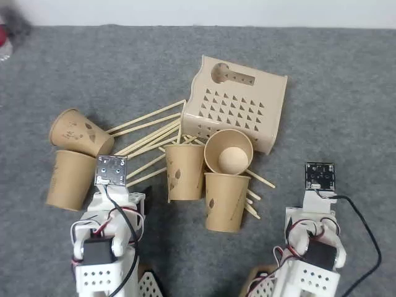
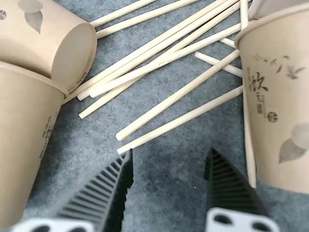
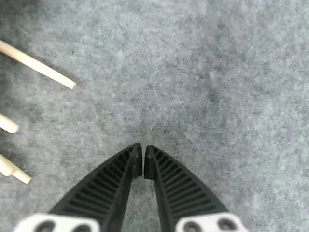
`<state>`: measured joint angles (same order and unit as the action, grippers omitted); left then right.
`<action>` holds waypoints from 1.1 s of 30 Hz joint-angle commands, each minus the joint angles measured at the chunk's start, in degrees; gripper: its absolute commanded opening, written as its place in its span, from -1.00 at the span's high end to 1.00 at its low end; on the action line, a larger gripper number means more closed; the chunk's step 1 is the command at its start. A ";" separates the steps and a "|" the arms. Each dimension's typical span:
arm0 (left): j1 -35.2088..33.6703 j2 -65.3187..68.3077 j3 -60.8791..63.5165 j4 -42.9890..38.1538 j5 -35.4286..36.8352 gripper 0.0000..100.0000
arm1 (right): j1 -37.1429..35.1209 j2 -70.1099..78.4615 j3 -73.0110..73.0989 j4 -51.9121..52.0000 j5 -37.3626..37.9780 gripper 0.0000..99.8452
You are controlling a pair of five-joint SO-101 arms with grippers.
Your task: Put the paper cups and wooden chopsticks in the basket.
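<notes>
- Left pincer (image 2: pixel 170 153) is hanging open and empty just above the grey mat (image 2: pixel 169 193), its jaws lining up with the near ends of the wooden chopsticks (image 2: pixel 178 96), probably for a first pick
- Right pincer (image 3: pixel 144 147) is sitting closed on nothing over bare mat, apparently parked out of the way
- Paper cups (image 1: pixel 185 170) are sitting scattered among the sticks, all outside the basket (image 1: pixel 235 108), which is lying tipped on its side just beyond them

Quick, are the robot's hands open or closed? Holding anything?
Left hand: open, holding nothing.
Right hand: closed, holding nothing.
</notes>
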<state>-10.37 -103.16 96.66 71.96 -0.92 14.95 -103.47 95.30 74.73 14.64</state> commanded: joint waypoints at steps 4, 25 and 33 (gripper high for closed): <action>0.18 -0.88 -0.22 0.18 -0.18 0.52 | 0.57 -0.40 1.05 0.31 0.53 0.92; 6.86 -0.88 -2.07 -10.46 -0.18 0.52 | 0.57 -0.40 1.14 -0.13 0.44 0.92; 5.27 -0.88 -0.31 -20.40 -0.44 0.52 | 0.57 -0.48 1.05 -11.12 0.70 0.92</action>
<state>-4.57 -103.16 96.75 53.58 -0.92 14.95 -103.47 95.30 69.27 14.64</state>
